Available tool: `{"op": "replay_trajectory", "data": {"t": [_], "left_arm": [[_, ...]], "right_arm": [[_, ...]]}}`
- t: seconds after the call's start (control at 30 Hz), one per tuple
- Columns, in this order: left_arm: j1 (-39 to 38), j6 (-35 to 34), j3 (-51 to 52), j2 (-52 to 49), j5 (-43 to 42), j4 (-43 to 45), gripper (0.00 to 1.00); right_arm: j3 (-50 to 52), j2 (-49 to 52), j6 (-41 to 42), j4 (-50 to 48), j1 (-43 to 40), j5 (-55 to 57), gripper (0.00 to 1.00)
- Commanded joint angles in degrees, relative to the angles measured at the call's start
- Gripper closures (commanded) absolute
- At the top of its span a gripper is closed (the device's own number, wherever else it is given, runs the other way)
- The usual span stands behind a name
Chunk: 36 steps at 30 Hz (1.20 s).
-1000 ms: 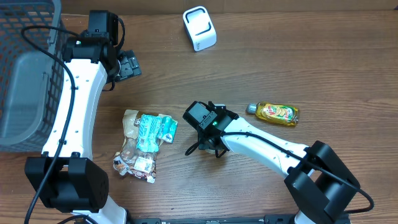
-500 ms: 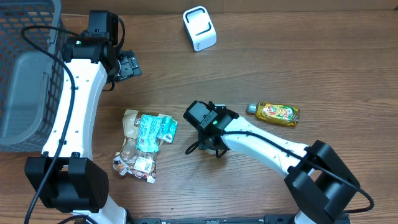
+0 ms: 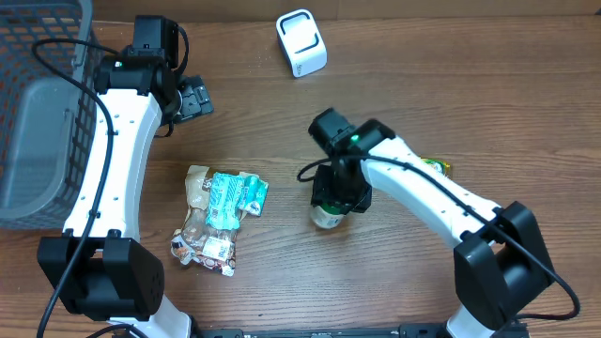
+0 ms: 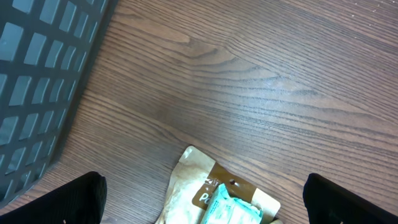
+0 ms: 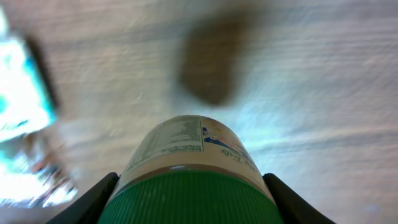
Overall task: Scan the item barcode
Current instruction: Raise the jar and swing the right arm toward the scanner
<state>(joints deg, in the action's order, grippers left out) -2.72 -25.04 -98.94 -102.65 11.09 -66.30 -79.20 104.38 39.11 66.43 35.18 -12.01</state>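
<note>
My right gripper (image 3: 338, 192) is shut on a jar (image 3: 326, 216) with a green lid, near the table's middle. The right wrist view shows the ribbed lid (image 5: 186, 199) filling the space between both fingers (image 5: 93, 200), and the printed label (image 5: 177, 138) points away toward the blurred wood. A white scanner (image 3: 300, 42) stands at the far edge, well apart from the jar. My left gripper (image 3: 192, 99) is open at the far left, with nothing between its fingertips (image 4: 65, 200). Below it lie snack packets (image 4: 217, 199).
A brown pouch with a teal packet on top (image 3: 221, 202) lies left of the jar. A yellow bottle (image 3: 437, 169) is mostly covered by my right arm. A dark mesh basket (image 3: 42, 103) holding a grey bin fills the left edge.
My right arm has risen and turned, carrying the jar, which now shows below the gripper. It now covers most of the yellow bottle. The left arm has not moved.
</note>
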Motion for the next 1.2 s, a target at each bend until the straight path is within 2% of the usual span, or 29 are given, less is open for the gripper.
{"op": "replay_trajectory", "data": {"t": [0.0,0.17,0.53,1.17], "left_arm": [[0.04,0.83,-0.52,0.74,-0.22,-0.07,0.01],[0.04,0.83,-0.52,0.76,-0.22,-0.07,0.00],[0.04,0.83,-0.52,0.74,-0.22,-0.07,0.00],[0.04,0.83,-0.52,0.74,-0.22,-0.07,0.00]], "right_arm": [[-2.56,-0.22,-2.14,1.77,-1.88,-14.27,0.87],[-2.56,-0.22,-2.12,4.52,-4.15,-28.06,0.90],[-2.56,-0.22,-2.10,6.34,-4.52,-39.12,0.89],[-2.56,-0.22,-1.64,7.63,-4.52,-43.43,0.89]]}}
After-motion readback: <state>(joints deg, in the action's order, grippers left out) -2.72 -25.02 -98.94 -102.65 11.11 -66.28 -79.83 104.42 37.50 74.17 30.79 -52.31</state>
